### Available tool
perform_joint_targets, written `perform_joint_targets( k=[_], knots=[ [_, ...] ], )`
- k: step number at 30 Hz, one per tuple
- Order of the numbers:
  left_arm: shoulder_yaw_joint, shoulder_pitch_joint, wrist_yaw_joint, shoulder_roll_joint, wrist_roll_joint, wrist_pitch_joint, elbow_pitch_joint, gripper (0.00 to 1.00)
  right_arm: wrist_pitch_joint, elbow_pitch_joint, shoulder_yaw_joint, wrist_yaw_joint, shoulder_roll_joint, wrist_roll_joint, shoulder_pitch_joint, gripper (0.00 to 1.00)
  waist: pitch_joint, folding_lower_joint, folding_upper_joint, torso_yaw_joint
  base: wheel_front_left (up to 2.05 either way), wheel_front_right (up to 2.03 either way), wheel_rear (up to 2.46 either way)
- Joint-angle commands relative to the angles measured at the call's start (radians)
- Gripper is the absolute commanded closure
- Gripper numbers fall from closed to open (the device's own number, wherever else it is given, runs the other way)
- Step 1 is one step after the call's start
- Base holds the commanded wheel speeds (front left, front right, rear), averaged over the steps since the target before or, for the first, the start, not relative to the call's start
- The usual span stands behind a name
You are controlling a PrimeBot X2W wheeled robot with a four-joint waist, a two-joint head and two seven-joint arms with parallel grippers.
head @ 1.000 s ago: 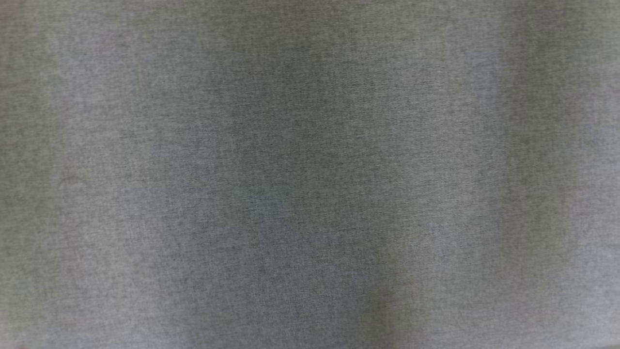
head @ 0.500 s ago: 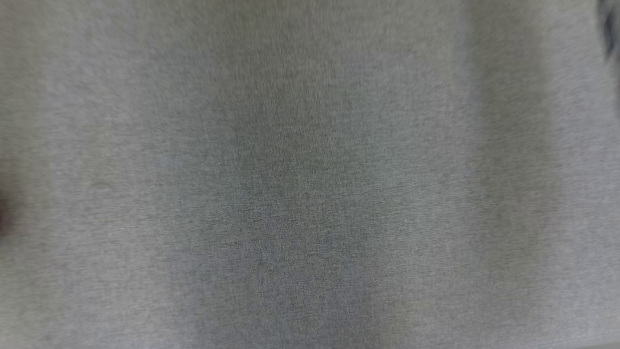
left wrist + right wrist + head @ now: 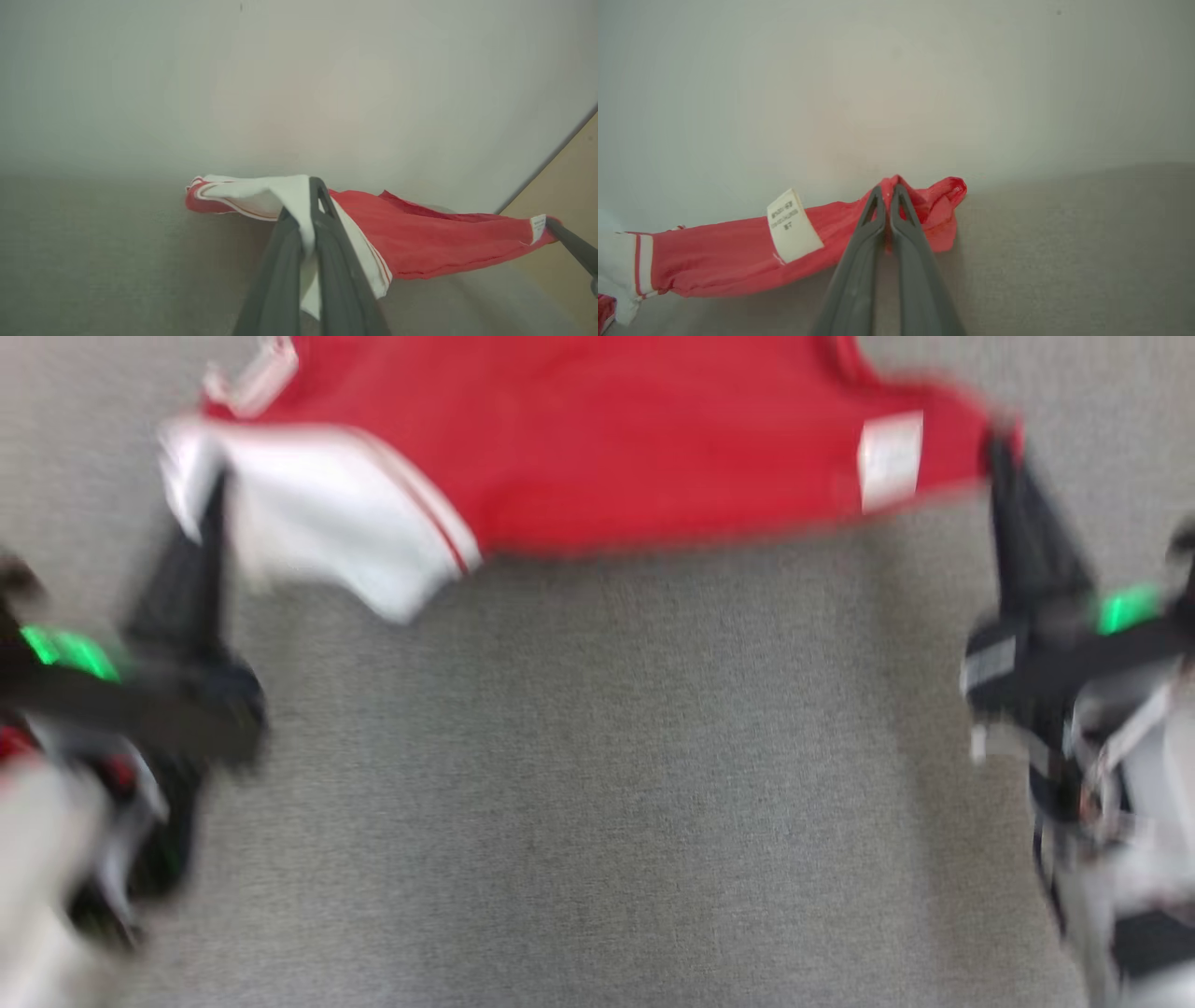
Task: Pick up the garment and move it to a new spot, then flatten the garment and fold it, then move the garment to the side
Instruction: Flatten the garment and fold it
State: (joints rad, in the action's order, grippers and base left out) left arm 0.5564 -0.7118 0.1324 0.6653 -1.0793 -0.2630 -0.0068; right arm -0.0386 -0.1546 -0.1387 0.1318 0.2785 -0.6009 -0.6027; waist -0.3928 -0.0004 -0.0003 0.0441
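Garment (image 3: 653, 439), red with white sleeve: stretched between left hand (image 3: 217, 490) and right hand (image 3: 999, 446), both clamped on opposite edges, at far side of grey surface (image 3: 597, 756). Pick-up judged done; flattening, folding, moving aside outstanding.

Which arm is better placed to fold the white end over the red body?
Left, probably: the left fingers are shut on the white end of the garment and can carry it over. The right fingers pinch the far red corner past the label.
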Motion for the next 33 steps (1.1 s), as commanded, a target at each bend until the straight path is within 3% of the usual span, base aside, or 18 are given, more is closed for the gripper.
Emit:
perform_joint_targets(
  k=[1, 6, 13, 16, 25, 33],
  knots=[
    [-0.008, 0.057, 0.013, -0.011, 0.017, -0.002, -0.027, 1.00, 0.016, 0.030, 0.016, -0.002, -0.010, 0.014, 0.058, 1.00, 0.055, 0.0004, 0.0003, -0.027, 0.00, 0.00, 0.00],
    [-0.096, 0.302, 0.049, -0.061, 0.033, -0.002, -0.112, 1.00, 0.076, 0.174, 0.098, -0.002, -0.069, 0.053, 0.325, 1.00, 0.107, 0.0004, 0.0003, -0.053, 0.00, 0.00, 0.00],
    [-0.151, 0.595, 0.032, -0.123, 0.062, -0.001, -0.144, 1.00, 0.120, 0.281, 0.171, -0.002, -0.148, 0.082, 0.616, 1.00, 0.157, 0.0004, 0.0003, -0.072, 0.00, 0.00, 0.00],
    [-0.174, 0.688, 0.003, -0.159, 0.081, -0.002, -0.129, 1.00, 0.121, 0.309, 0.221, -0.002, -0.172, 0.075, 0.734, 1.00, 0.180, 0.0004, 0.0003, -0.085, 0.00, 0.00, 0.00],
    [-0.172, 0.810, -0.044, -0.209, 0.105, -0.002, -0.082, 1.00, 0.129, 0.310, 0.294, -0.002, -0.195, 0.093, 0.889, 1.00, 0.216, 0.0004, 0.0003, -0.092, 0.00, 0.00, 0.00],
    [-0.149, 0.784, -0.073, -0.244, 0.130, -0.002, -0.040, 1.00, 0.118, 0.277, 0.259, -0.002, -0.206, 0.093, 0.879, 1.00, 0.232, 0.0004, 0.0003, -0.088, 0.00, 0.00, 0.00]
  ],
)
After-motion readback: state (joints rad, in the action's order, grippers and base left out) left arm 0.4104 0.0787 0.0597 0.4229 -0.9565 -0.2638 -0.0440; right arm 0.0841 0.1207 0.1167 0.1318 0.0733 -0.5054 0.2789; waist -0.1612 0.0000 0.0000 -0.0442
